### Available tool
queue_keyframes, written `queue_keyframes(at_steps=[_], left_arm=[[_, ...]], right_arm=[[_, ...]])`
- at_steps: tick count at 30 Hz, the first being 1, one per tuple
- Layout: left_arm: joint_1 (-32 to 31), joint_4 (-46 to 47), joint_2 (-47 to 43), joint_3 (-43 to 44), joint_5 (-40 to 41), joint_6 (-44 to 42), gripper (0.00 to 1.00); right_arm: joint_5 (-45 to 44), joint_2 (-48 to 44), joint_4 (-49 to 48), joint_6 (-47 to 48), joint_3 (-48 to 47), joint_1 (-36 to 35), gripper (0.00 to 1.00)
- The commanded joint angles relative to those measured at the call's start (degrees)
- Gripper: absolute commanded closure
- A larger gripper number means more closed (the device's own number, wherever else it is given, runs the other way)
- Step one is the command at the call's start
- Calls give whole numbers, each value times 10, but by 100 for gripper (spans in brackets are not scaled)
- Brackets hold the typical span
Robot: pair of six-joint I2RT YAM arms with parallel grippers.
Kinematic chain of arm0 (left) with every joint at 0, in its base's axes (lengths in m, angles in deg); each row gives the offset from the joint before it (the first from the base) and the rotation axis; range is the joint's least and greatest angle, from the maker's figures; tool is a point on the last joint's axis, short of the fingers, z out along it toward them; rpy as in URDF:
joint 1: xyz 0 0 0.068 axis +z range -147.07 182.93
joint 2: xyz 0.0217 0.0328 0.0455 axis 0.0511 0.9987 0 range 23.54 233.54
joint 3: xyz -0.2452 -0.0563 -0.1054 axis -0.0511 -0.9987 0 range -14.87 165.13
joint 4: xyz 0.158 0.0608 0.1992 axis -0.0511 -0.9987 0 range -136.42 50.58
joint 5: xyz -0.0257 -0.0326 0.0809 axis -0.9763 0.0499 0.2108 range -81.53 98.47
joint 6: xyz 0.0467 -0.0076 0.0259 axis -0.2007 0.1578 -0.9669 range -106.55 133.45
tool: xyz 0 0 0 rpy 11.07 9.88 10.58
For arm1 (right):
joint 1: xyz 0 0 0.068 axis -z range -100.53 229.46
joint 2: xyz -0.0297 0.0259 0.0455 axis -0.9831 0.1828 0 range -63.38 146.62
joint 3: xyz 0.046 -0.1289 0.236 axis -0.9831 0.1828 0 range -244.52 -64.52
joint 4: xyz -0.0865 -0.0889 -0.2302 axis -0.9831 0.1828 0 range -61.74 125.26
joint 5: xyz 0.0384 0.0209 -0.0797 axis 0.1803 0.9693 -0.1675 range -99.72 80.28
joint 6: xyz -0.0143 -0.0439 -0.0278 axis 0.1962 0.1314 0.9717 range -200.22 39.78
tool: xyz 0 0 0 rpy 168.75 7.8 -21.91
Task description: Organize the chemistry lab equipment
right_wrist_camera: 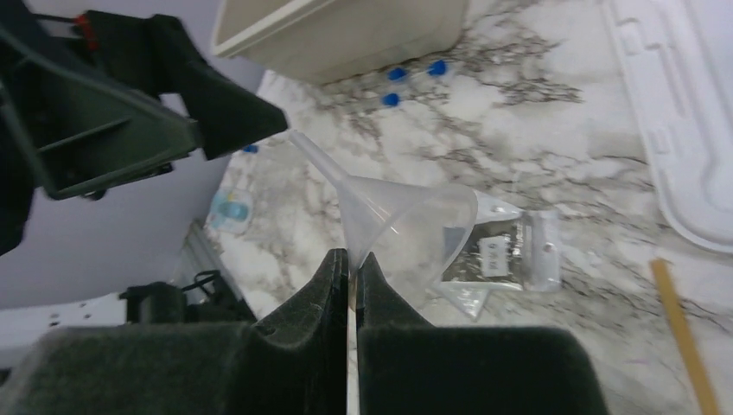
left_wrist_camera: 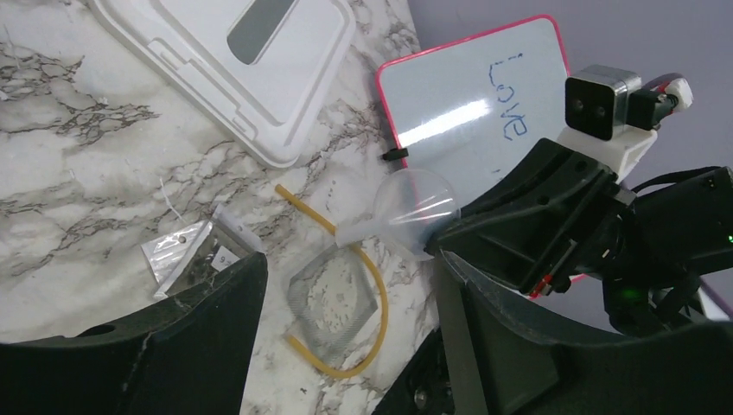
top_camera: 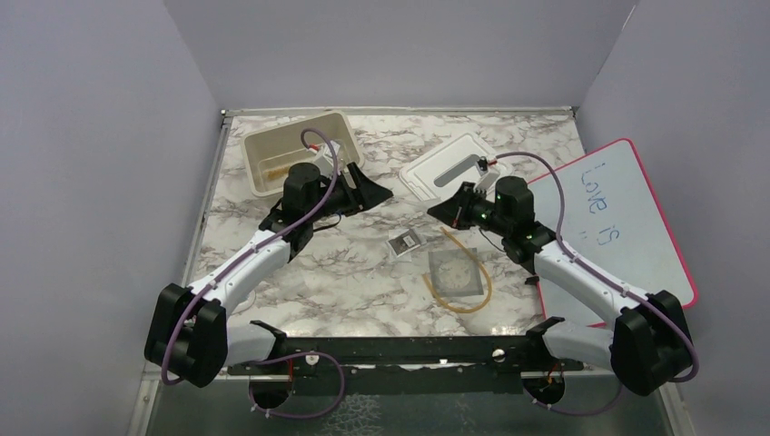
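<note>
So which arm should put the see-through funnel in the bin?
Probably the left one, after taking it from the right. The right gripper is shut on the rim of the funnel. The left gripper sits nearer the bin, and it is open and holds nothing.

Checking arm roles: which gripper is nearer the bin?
Left. The left gripper hovers close beside the bin; the right gripper, shut on a funnel, is farther off, by the lid.
</note>
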Motion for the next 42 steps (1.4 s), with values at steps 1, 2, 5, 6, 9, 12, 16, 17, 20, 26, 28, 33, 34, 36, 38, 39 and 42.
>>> queue_keyframes(at_steps=[1, 2, 5, 6, 9, 12, 16, 17, 20, 26, 28, 33, 34, 36, 38, 39, 42], left_arm=[[-4, 50, -3, -4, -20, 51, 26], [-5, 51, 1, -3, -28, 57, 26], [-9, 58, 16, 4, -58, 72, 28], [-12, 62, 21, 8, -69, 72, 32], [-17, 63, 27, 16, -89, 70, 45], [-22, 62, 24, 13, -102, 71, 53], [-25, 63, 8, -6, -98, 72, 62], [-26, 64, 6, -11, -95, 71, 65], [-26, 64, 2, -15, -86, 65, 75], [-26, 64, 10, -12, -93, 57, 98], [-26, 63, 10, -12, -95, 53, 100], [-25, 2, -2, 14, -46, -7, 100], [-25, -44, -4, 31, -20, -41, 100], [-23, -126, -9, 69, 38, -104, 100], [-19, -196, -15, 106, 95, -159, 100], [-15, -226, -17, 123, 125, -186, 100], [5, -297, -17, 177, 209, -245, 100]], right_arm=[[142, 8, -112, -29, 4, 1, 99], [152, 11, -118, -32, 3, 1, 99], [168, 20, -126, -38, 0, 1, 99], [171, 22, -129, -40, 0, 1, 99], [175, 28, -135, -42, -1, 1, 99], [168, 32, -135, -45, -2, 1, 99], [168, 39, -140, -49, -2, 1, 99], [170, 41, -143, -50, -2, 1, 99], [180, 45, -149, -47, -2, 1, 99], [171, 47, -119, -20, -10, 1, 99], [171, 48, -115, -23, -12, 1, 91], [141, 39, -74, -23, -22, 1, 55], [132, 33, -65, -21, -24, 1, 51], [106, 19, -40, -18, -26, 1, 47], [79, 2, -19, -9, -27, 1, 46], [68, -4, -8, -4, -27, 1, 46], [40, -19, 19, 10, -28, 1, 46]])
